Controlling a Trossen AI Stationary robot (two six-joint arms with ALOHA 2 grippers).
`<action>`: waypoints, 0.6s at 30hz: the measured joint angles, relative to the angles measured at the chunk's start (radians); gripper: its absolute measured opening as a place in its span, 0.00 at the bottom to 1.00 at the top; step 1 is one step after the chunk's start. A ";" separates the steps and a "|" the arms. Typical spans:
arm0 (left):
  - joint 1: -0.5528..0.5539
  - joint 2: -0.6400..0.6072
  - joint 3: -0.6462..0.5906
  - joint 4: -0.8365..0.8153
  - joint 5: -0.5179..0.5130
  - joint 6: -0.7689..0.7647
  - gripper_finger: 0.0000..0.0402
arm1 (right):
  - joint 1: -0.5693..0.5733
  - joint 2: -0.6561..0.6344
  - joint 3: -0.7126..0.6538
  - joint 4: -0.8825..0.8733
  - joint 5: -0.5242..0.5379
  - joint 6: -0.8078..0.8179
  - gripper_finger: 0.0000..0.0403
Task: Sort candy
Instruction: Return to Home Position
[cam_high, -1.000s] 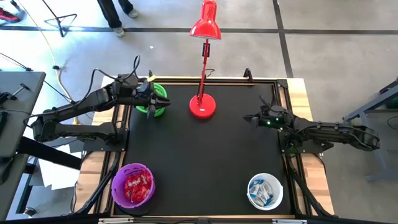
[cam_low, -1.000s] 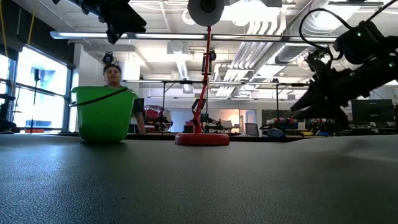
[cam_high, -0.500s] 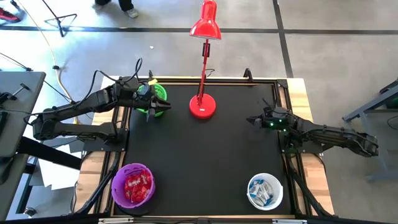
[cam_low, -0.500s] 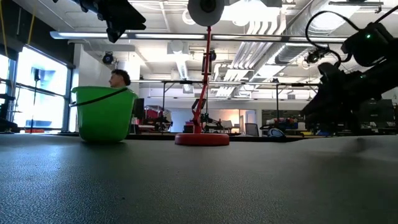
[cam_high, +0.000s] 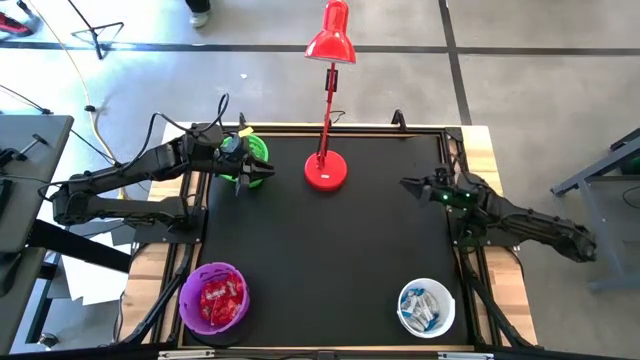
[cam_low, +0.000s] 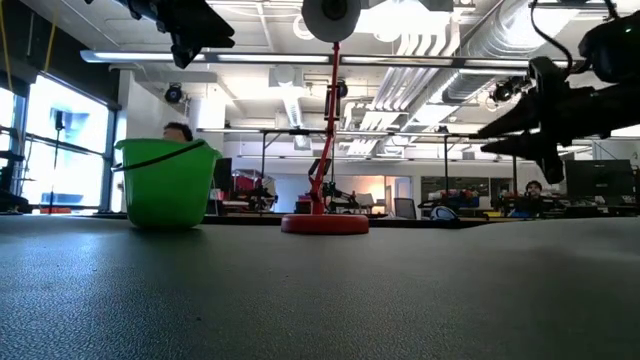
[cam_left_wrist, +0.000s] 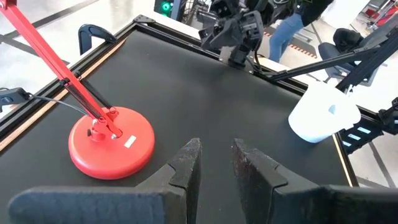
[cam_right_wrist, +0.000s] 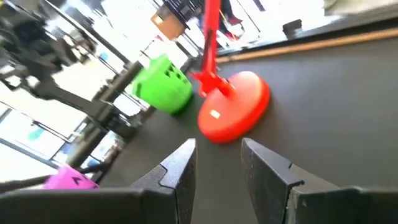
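Black table (cam_high: 330, 260), two arms reaching in from either side.

- Left gripper (cam_high: 262, 173) hangs above the inner rim of the green bowl (cam_high: 256, 150) at the far left. Its wrist view shows the two fingers (cam_left_wrist: 188, 163) set a narrow gap apart, with nothing between them.
- Right gripper (cam_high: 406, 184) is raised off the table by the right edge and points left toward the red lamp (cam_high: 326, 172), well apart from it. Its fingers (cam_right_wrist: 180, 165) are parted and empty.
- Red candy (cam_high: 222, 295) is heaped in the purple bowl (cam_high: 190, 300), near left corner.
- Blue-and-white candy (cam_high: 425, 310) lies in the white bowl (cam_high: 405, 295), near right corner.
- I cannot tell what is in the green bowl: the left arm covers most of it from above, and from table height only its wall shows.
- The lamp stands far centre, with its base just right of the green bowl and not touching it.
- A person's head (cam_low: 178, 130) shows past the green bowl's rim, out in the room.
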 joint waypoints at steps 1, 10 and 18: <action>0.000 0.000 0.000 0.000 0.000 0.000 0.19 | 0.000 -0.017 0.000 0.000 0.000 0.000 0.30; 0.000 0.000 0.000 0.000 0.000 -0.001 0.19 | 0.000 -0.139 0.000 0.000 0.000 0.000 0.30; 0.000 0.000 0.000 0.000 0.000 -0.009 0.19 | 0.000 -0.189 0.000 0.002 0.000 0.000 0.30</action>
